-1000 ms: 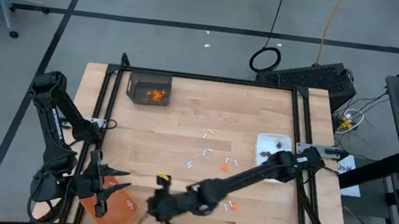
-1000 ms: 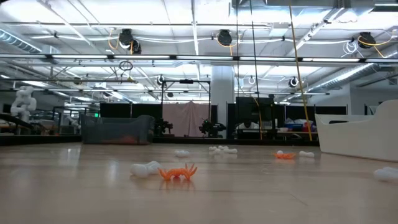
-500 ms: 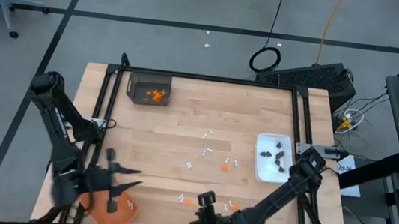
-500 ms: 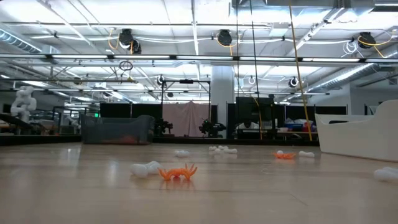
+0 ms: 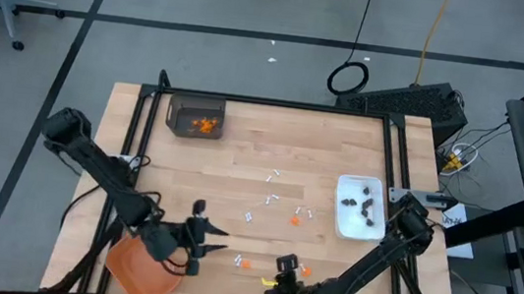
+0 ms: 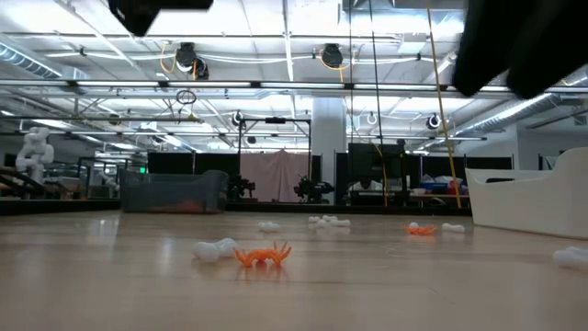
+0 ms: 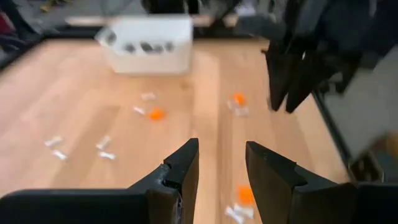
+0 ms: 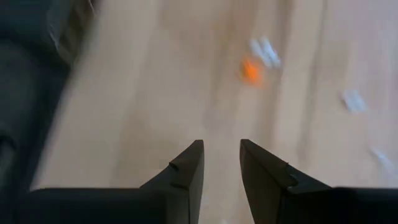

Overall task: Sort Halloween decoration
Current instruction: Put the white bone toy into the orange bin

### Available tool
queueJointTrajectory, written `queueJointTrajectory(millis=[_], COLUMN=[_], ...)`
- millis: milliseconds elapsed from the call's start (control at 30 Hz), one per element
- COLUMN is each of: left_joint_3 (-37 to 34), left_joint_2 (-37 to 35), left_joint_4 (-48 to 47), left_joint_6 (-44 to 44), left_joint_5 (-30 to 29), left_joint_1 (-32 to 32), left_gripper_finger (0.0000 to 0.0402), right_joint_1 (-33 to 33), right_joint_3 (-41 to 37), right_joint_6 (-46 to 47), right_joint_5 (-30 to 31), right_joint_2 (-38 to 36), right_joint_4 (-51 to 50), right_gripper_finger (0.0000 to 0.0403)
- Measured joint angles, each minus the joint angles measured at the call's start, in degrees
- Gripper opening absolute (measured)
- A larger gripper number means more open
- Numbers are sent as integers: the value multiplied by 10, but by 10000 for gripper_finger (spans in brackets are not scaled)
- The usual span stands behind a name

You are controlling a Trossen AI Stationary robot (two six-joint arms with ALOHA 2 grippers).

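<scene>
Both wrist views are smeared with blur. From above, the right tool [image 5: 278,285] sits partly cut off at the frame's lower edge, and the white sticks [image 5: 270,200] are too small to count.

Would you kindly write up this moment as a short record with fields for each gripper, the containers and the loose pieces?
left gripper: near the table's front edge, fingers apart, holding nothing
right gripper: at the front edge, fingers slightly apart, nothing between them
orange tray: front-left corner
white dish: right side, holds dark bits
dark bin: back left, holds orange bits
loose pieces: white sticks and orange bits mid-table
</scene>
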Motion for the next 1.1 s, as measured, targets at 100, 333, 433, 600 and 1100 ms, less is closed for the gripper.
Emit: queueJointTrajectory(millis=[100,333,433,600,1100], left_joint_3=[1,39,60,67,67], left_joint_2=[27,90,110,131,206], left_joint_4=[0,-23,-72,-94,-50], left_joint_6=[15,43,49,85,145], left_joint_5=[52,200,236,280,313], left_joint_1=[14,53,72,93,103], left_gripper_finger=[129,129,130,159,220], right_joint_1=[-9,-43,-42,-30,-24], right_joint_3=[-82,-178,-176,-175,-266], right_joint_6=[-24,4,12,11,-28], right_joint_5=[10,9,9,14,83], right_joint_2=[-11,-12,-26,-85,-139], right_joint_4=[184,359,299,204,335], right_gripper_finger=[88,88,88,88,88])
